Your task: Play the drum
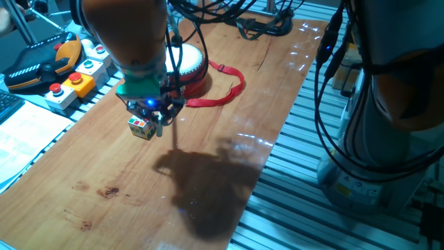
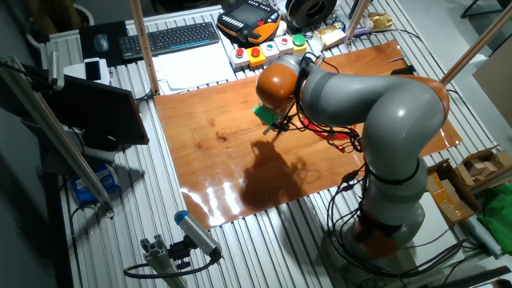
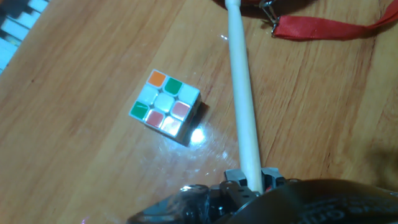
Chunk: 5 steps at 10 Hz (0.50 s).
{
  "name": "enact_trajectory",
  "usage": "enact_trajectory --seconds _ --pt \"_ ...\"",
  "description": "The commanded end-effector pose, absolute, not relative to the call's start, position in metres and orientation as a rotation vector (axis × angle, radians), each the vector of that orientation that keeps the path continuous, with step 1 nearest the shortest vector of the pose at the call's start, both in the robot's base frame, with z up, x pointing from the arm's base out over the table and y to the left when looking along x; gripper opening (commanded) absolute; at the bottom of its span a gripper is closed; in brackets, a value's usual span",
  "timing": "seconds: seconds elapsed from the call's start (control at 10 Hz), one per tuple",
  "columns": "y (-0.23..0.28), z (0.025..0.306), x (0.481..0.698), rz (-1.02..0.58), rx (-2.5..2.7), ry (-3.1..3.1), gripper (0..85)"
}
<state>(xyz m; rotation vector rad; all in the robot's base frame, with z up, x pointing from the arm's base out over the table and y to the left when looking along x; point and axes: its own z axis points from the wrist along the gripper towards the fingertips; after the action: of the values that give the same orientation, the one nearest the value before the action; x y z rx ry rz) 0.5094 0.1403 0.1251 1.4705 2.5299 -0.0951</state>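
The red drum [image 1: 193, 68] with a white top skin stands at the back of the wooden table [image 1: 104, 208], partly hidden behind my arm. Its red strap [image 1: 229, 94] trails to the right and also shows in the hand view [image 3: 323, 28]. My gripper [image 1: 161, 114] hovers in front of the drum, just right of the multicoloured cube [image 1: 141, 127]. In the hand view the gripper [image 3: 252, 180] is shut on a white drumstick [image 3: 242, 93], which points toward the drum's red edge [image 3: 249, 3]. The cube [image 3: 165, 104] lies left of the stick.
A box of push buttons [image 1: 69, 83] and an orange-black pendant [image 1: 41, 62] sit at the table's left rear. Black cables [image 1: 263, 24] lie at the far end. A keyboard [image 2: 172, 38] lies beyond the table. The arm's base [image 2: 388, 224] stands on the ribbed metal bench.
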Motion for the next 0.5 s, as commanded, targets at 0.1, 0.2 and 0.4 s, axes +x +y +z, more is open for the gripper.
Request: enact_trajectory --seconds 0.1,0.2,0.4 --pt "0.142 0.117 0.509 -0.083 1.477 2.533 0.7" --pt "0.142 0.112 0.509 -0.080 1.477 2.530 0.7" --pt "0.143 0.106 0.508 -0.078 1.482 2.525 0.7"
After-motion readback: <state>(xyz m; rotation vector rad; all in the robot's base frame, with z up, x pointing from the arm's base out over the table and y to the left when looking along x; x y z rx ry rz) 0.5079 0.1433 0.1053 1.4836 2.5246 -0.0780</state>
